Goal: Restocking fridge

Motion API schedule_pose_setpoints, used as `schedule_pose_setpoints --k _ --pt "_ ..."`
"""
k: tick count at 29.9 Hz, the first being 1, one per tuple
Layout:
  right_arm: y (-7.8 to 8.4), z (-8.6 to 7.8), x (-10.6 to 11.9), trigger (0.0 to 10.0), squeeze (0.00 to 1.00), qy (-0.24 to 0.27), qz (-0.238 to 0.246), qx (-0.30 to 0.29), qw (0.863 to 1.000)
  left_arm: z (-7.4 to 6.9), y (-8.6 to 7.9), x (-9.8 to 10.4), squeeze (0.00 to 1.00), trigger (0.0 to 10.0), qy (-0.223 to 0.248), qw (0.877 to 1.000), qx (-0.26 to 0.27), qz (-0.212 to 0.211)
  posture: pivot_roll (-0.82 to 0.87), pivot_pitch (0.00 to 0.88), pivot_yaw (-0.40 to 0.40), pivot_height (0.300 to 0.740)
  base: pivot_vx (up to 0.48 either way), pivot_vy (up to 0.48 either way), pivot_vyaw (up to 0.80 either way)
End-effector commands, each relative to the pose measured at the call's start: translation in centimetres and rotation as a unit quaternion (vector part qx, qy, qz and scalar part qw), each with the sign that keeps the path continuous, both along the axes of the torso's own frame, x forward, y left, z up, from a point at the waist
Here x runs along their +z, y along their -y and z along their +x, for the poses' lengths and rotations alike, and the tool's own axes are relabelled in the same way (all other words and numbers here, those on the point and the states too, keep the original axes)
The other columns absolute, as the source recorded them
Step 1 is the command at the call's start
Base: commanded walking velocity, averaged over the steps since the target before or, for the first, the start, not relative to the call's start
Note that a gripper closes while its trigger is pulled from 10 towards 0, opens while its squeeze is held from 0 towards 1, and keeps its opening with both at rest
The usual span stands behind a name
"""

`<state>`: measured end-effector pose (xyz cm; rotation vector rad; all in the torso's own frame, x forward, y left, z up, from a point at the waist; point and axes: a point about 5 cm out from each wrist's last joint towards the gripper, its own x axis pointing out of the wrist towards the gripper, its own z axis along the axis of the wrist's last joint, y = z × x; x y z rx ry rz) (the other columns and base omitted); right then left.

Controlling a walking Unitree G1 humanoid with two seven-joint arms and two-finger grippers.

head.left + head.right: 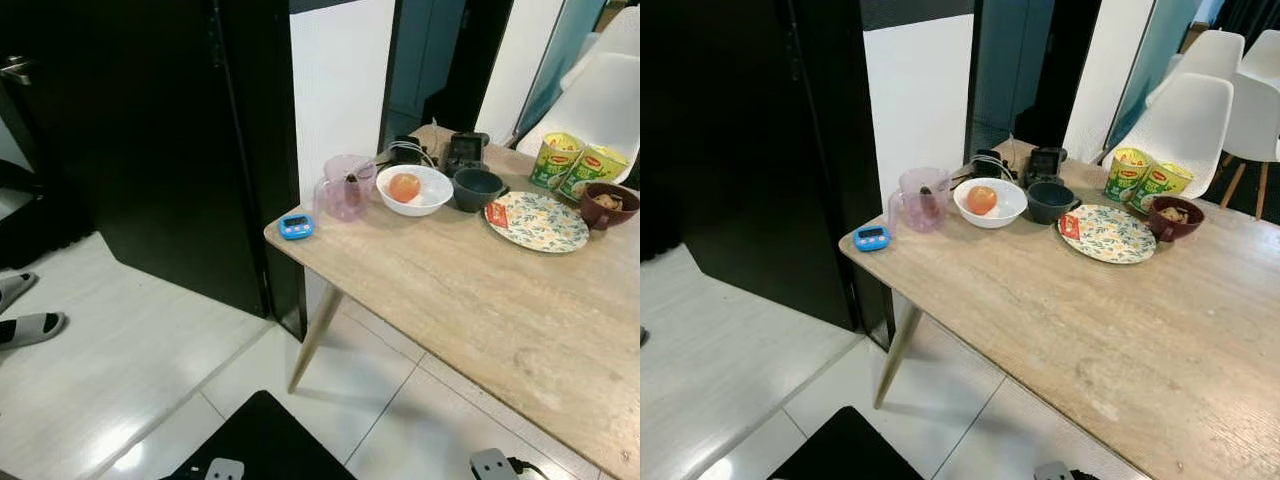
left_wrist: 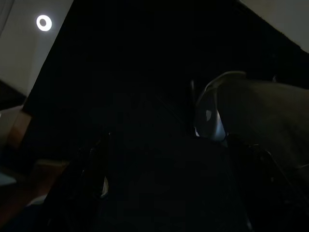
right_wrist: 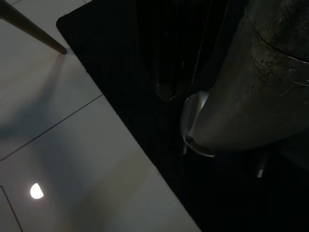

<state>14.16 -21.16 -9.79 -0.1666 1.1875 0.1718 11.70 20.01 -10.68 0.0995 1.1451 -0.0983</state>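
Table (image 1: 480,300) of pale wood is standing ahead of the robot, well above and beyond both pincers, which are hanging low by the floor. The left gripper's wrist view is nearly black and the right gripper's is looking down at white tiles (image 3: 58,125) and a table leg (image 3: 34,30); I cannot tell how far either is open, or that either is holding anything. On the tabletop, well apart from both, a white bowl (image 1: 432,195) is holding an apple (image 1: 404,186); a pink jug (image 1: 345,186) and blue timer (image 1: 296,226) are sitting beside it, with a dark cup (image 1: 476,188), patterned plate (image 1: 540,222), brown bowl (image 1: 605,205) and two green cans (image 1: 575,165). The black door (image 1: 150,140) is standing open to the left.
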Motion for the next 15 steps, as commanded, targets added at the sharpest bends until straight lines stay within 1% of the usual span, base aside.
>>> schedule_pose_setpoints --k 1,5,8,15 --pt "-0.01 0.23 0.08 10.0 0.0 0.004 0.002 -0.007 1.0 -0.4 0.6 -0.2 0.0 10.0 -0.008 1.0 -0.01 -0.007 0.04 0.0 -0.029 0.74 0.356 0.0 0.0" --pt "-0.05 0.21 0.06 10.0 0.0 0.003 0.001 -0.007 1.0 -0.4 0.59 -0.2 0.0 10.0 -0.008 1.0 -0.009 -0.008 0.04 0.0 -0.029 0.74 0.304 0.0 0.0" --pt "-0.09 0.19 0.04 10.0 0.0 0.003 0.0 -0.009 1.0 -0.34 0.66 -0.17 0.0 10.0 -0.002 1.0 0.005 -0.018 0.04 0.0 -0.029 0.74 0.0 0.0 0.0" --pt "-0.19 0.14 -0.01 10.0 0.0 0.002 0.0 -0.011 1.0 -0.45 0.62 -0.2 0.0 10.0 -0.008 1.0 -0.005 -0.017 0.04 0.0 -0.024 0.74 0.0 0.0 0.0"
